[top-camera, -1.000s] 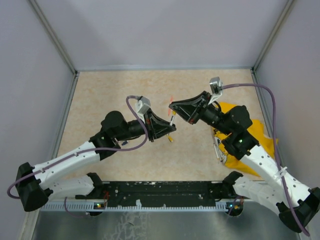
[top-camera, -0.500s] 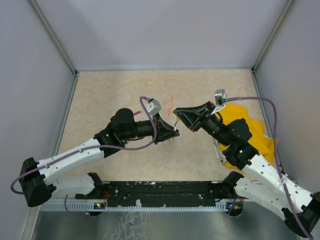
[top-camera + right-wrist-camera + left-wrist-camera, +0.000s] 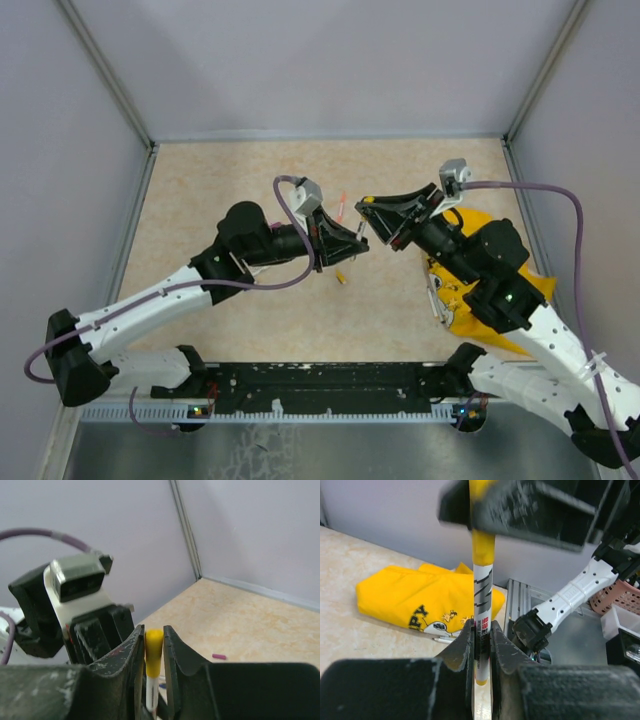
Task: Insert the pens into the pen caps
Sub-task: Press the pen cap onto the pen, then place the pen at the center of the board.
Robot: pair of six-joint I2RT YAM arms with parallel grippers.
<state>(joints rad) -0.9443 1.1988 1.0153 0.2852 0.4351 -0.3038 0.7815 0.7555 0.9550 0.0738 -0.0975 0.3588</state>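
A white pen (image 3: 482, 600) with a yellow tail stands upright in my left gripper (image 3: 481, 640), which is shut on its barrel. A yellow pen cap (image 3: 483, 550) sits on the pen's top end. My right gripper (image 3: 152, 640) comes from the right, and its fingers hug that yellow cap (image 3: 154, 650) on both sides, with the white barrel (image 3: 152, 692) showing below. From the top view the left gripper (image 3: 352, 248) and right gripper (image 3: 366, 215) meet tip to tip above the table's middle. An orange-pink pen (image 3: 341, 205) lies just behind them.
A folded yellow cloth (image 3: 500, 290) lies at the right under the right arm, with thin pens (image 3: 435, 295) at its left edge. A small yellow cap (image 3: 341, 279) lies on the table near the left gripper, and a purple cap (image 3: 218, 656) lies further off. Grey walls enclose the table.
Both grippers have shifted a little to the right and further from the bases, staying tip to tip. The left arm has stretched forward with the pen.
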